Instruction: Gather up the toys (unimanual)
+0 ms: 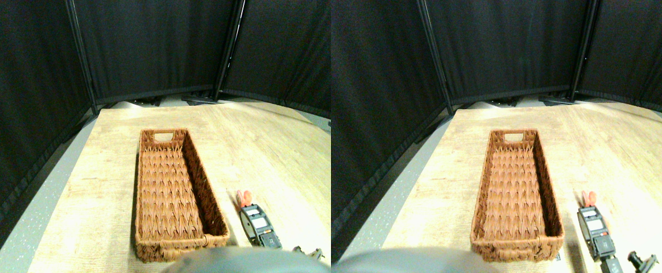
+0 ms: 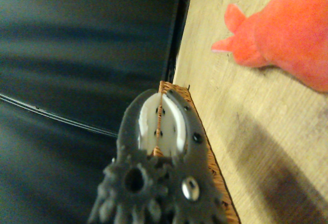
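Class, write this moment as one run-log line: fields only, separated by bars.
basket: empty, on table | red-pink toy: on table, right of basket | right hand: beside toy | grasp: not yet seen

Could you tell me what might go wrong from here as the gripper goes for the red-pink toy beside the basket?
The red-pink plush toy lies close to the wicker basket, so the right gripper might clip the basket wall. The soft toy could be pushed along the board rather than grasped. The empty basket is narrow, so a release could miss it.
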Controlling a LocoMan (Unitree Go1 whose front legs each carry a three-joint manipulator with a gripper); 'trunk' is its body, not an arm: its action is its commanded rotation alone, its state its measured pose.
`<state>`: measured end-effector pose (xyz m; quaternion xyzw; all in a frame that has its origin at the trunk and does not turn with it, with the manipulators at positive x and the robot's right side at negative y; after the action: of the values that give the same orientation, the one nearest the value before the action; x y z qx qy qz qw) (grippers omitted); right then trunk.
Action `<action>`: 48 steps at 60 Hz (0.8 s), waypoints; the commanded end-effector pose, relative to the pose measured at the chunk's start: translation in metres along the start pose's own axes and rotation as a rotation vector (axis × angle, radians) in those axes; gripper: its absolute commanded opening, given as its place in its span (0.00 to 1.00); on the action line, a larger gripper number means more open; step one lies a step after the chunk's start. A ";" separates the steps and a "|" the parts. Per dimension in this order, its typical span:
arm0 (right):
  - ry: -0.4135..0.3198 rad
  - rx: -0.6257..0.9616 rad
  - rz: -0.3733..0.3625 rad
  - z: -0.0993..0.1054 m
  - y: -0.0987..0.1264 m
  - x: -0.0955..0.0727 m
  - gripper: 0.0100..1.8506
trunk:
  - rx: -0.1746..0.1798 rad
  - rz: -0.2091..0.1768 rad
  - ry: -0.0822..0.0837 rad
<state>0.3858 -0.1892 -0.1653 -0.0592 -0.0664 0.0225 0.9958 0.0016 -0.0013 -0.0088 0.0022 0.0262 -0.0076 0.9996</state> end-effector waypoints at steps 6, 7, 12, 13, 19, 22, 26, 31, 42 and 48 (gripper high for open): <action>-0.044 -0.005 -0.004 0.008 -0.003 0.002 0.03 | -0.011 0.001 0.000; -0.045 -0.007 0.000 0.008 -0.003 0.002 0.03 | -0.011 0.001 0.000; -0.040 -0.023 0.010 0.009 -0.004 0.003 0.03 | -0.012 0.000 -0.001; -0.036 -0.021 0.009 0.009 -0.004 0.003 0.03 | -0.012 0.000 -0.001; -0.029 -0.012 0.010 0.009 -0.004 0.002 0.03 | -0.011 -0.001 -0.001; -0.028 -0.003 0.010 0.009 -0.004 0.002 0.03 | -0.011 -0.001 -0.001; -0.029 0.014 0.012 0.009 -0.004 0.003 0.03 | -0.011 -0.001 -0.001; -0.020 0.065 0.010 0.009 -0.006 0.003 0.03 | -0.012 -0.005 0.002; -0.018 0.167 0.010 0.006 -0.015 0.005 0.09 | -0.016 -0.013 0.007; -0.009 0.212 -0.038 0.003 -0.020 0.007 0.16 | -0.023 -0.017 0.013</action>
<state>0.3905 -0.2058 -0.1606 0.0363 -0.0575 0.0245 0.9974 -0.0013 -0.0042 -0.0086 0.0035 0.0311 -0.0123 0.9994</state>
